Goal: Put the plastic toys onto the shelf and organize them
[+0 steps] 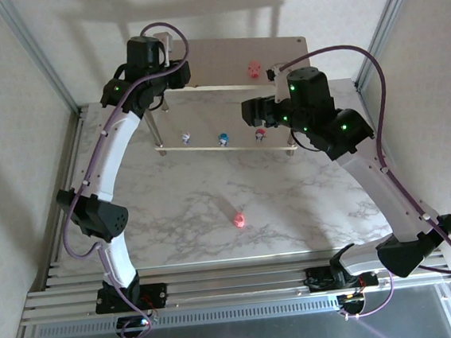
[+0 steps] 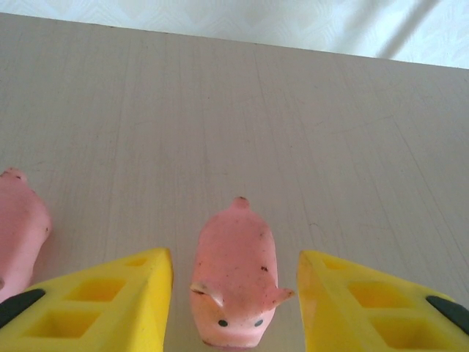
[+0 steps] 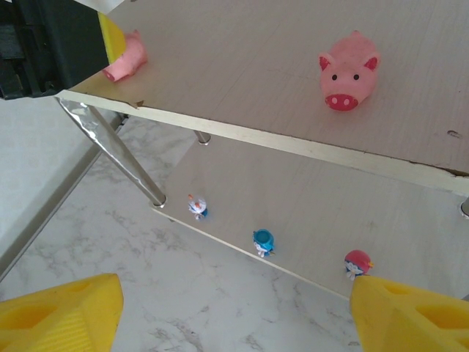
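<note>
Upper board of the shelf (image 1: 215, 64): the left gripper (image 2: 234, 258) is at the shelf's left end, low over the board, with its yellow fingers (image 2: 110, 301) standing apart. A pink pig (image 2: 233, 282) stands on the upper board between those fingers, snout toward the wrist camera, with a clear strip of board on each side, so neither finger touches it. A second pig (image 2: 18, 227) lies on the same board just outside the left finger, partly cut off by the frame edge. In the right wrist view one pig shows at the shelf's left corner just beside the left gripper's yellow finger; which of the two it is cannot be told. A third pig (image 3: 348, 70) stands alone toward the right end of the upper board, well apart from the others, facing the shelf's front edge. Lower board of the shelf: three small figures stand in a row near the front edge, spaced apart, namely a white-and-blue figurine (image 3: 196, 207) nearest the left leg, a blue-capped figurine (image 3: 262, 240) in the middle and a red-capped figurine (image 3: 357, 262) to the right. The right gripper (image 3: 234, 315) hangs in front of the shelf's right end, jaws spread wide with nothing between them. One pink toy (image 1: 238, 218) lies on the marble table (image 1: 308, 201), off the shelf and well in front of it
</note>
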